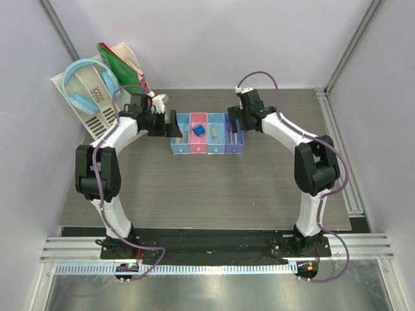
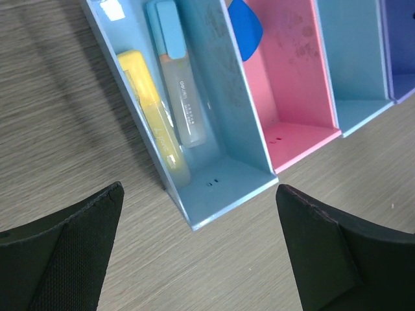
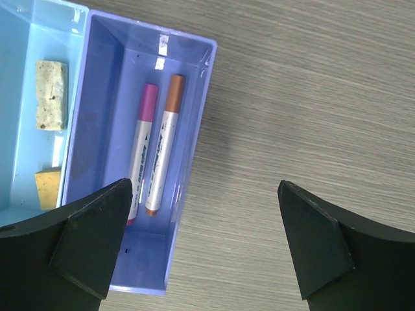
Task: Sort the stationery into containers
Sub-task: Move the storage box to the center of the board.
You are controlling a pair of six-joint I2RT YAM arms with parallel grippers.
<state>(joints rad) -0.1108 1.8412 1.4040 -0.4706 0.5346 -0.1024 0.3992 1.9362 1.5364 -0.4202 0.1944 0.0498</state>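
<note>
Left gripper jaws spread wide, holding nothing, above the near end of the leftmost light-blue bin, in which a yellow marker and a light-blue-capped tube lie side by side; blue eraser sits in the neighbouring pink bin. Right gripper likewise fully open and empty, over the outer wall of the purple bin, where a magenta-capped pen and an orange-capped pen lie parallel. The other light-blue bin holds a tan piece and a small yellow piece.
</note>
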